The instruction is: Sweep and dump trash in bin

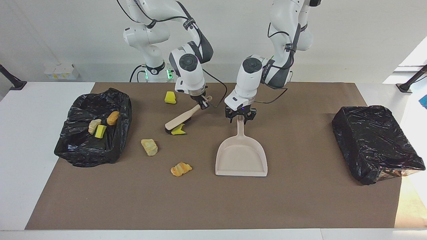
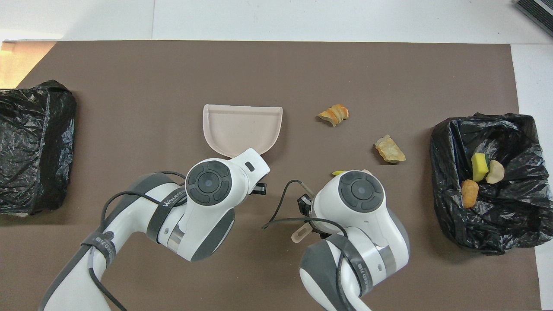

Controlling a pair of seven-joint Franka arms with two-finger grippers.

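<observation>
Bright even light, soft shadows, sharp.

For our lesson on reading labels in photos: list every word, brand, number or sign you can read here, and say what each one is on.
Band around the left arm: white lettering, too small to read with certainty.
Band around the right arm: white lettering, too small to read.
White boxes by the wall: yellow marks, too small to read.
No other writing shows, so nothing can be quoted.
</observation>
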